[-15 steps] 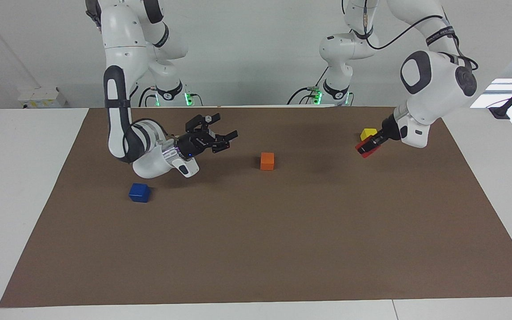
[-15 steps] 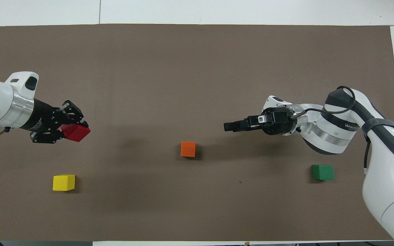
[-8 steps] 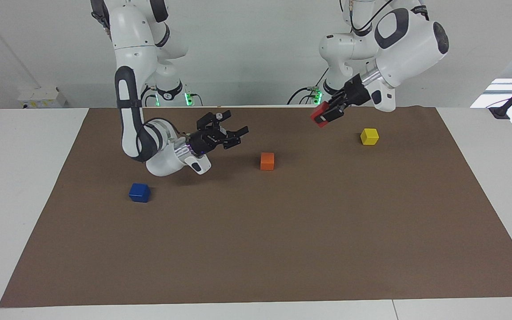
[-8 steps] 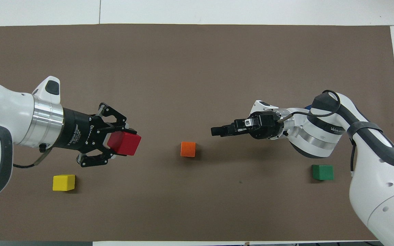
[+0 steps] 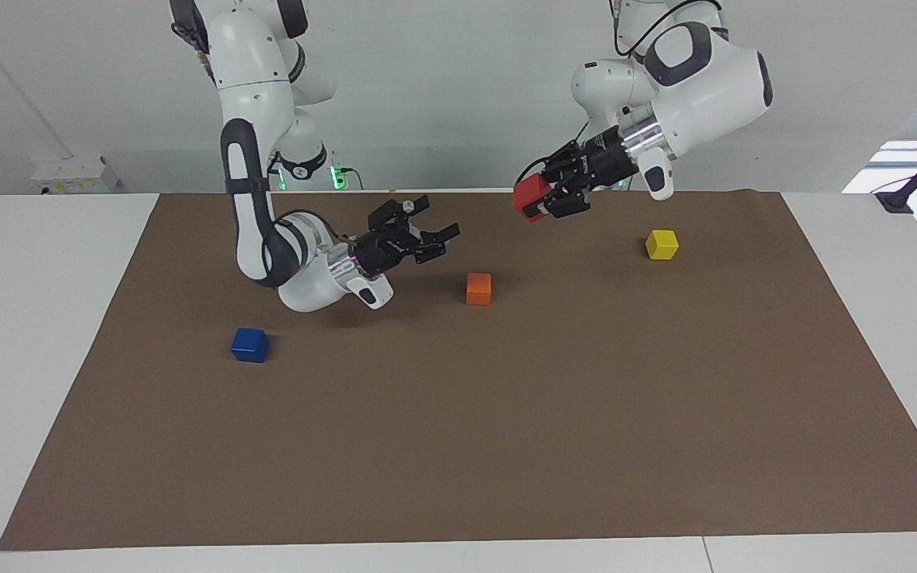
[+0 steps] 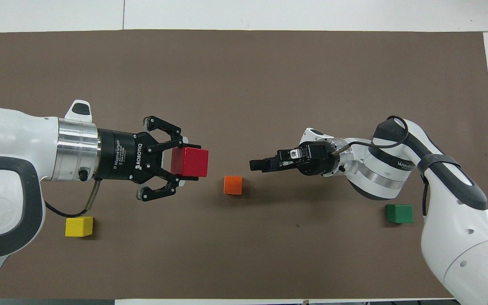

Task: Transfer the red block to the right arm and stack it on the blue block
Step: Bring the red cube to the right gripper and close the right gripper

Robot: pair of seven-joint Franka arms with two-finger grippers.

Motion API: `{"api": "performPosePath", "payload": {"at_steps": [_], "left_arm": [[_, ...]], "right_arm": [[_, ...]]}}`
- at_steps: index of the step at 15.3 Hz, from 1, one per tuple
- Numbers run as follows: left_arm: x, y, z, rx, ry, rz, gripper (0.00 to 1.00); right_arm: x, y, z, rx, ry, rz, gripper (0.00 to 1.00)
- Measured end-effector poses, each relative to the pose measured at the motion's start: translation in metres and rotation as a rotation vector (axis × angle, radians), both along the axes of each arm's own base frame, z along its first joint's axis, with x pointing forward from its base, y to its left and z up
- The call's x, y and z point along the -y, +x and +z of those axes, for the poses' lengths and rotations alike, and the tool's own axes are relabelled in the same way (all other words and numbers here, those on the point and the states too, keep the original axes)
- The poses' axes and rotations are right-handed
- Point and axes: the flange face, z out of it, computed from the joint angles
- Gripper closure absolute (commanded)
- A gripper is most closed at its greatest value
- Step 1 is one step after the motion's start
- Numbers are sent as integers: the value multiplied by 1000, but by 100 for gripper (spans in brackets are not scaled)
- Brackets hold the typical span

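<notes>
The left gripper (image 5: 542, 199) has its fingers closed on opposite faces of the red block (image 5: 529, 196), which it holds in the air above the mat (image 5: 458, 446), toward the left arm's side of the orange block (image 5: 478, 288). One second ago the block was low beside the yellow block (image 5: 661, 243); it has since been lifted and carried toward the table's middle. The right gripper (image 5: 436, 237) has spread fingers, holds nothing, and has advanced to face the block across a clear gap. Judgement: the handover approach is under way and the transfer is not yet made. The blue block (image 5: 250, 344) lies uncovered toward the right arm's end.
</notes>
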Motion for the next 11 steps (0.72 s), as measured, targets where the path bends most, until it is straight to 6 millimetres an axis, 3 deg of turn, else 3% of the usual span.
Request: {"api": "performPosePath", "payload": {"at_steps": [4,11], "left_arm": [[39,-14,-6,-124,-24,227,100],[84,-37,1,-93,-61,253,100]], "right_arm": [[-3,-1,-2,-4,-11,-1,0],[-5,-1,-2,-5,-13,0,0]]}}
